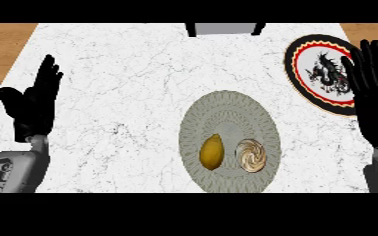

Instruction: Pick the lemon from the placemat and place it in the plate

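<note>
The lemon (211, 152) lies on the placemat (221, 110), down-left of the right robot hand (363, 87), whose fingers are straight, overlapping the plate (304, 65). Best approached from above, avoiding the swirled shell (252, 155) beside it.

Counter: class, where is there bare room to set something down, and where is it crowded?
Free: the wide marble stretch between the left hand and the placemat, and the strip above the placemat. Crowded: the placemat's lower half, with the lemon and a swirled pastry, and the right edge, where the right hand overlaps the plate.
</note>
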Motion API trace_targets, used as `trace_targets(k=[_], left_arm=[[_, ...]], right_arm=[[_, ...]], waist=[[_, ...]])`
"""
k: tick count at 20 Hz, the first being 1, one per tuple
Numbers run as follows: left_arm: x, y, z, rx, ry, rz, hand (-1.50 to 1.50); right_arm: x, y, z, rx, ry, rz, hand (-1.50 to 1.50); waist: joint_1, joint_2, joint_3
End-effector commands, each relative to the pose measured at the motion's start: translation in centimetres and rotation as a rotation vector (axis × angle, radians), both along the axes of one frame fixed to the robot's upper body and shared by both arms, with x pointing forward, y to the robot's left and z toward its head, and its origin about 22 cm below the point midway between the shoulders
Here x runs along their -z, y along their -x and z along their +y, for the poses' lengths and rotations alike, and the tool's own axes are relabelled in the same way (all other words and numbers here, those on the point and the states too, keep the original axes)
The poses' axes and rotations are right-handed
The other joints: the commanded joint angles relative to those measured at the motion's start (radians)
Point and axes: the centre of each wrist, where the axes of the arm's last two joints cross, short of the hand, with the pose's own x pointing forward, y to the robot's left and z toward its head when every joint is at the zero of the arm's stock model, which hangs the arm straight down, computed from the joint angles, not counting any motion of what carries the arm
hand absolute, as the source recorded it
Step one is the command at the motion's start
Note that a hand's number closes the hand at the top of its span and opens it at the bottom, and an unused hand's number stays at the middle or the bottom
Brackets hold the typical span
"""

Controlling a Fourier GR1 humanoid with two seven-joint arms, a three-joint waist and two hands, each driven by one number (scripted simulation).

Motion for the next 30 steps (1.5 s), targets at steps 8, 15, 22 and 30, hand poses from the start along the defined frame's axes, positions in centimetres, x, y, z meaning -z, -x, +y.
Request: trace_targets(k=[8, 15, 22, 30], left_arm=[[7.3, 4.5, -4.8, 0.143, 0.23, 0.335, 0.0], [6.9, 6.8, -5.6, 0.229, 0.29, 0.362, 0.0], [8.5, 6.8, -7.7, 0.234, 0.287, 0.348, 0.0], [8.7, 6.4, -6.9, 0.248, 0.286, 0.37, 0.0]], right_arm=[[0.9, 3.2, -5.2, 0.529, 0.511, 0.086, 1.5], [6.6, 9.7, 5.6, 0.693, 0.291, -0.079, -1.5], [5.5, 13.7, 6.7, 0.525, 0.532, 0.12, -1.5], [2.2, 14.1, 8.3, 0.314, 0.795, 0.416, -1.5]], waist=[[-0.055, -0.003, -0.046], [-0.002, -0.014, -0.03], [0.007, -0.008, -0.034], [0.022, -0.004, -0.036]])
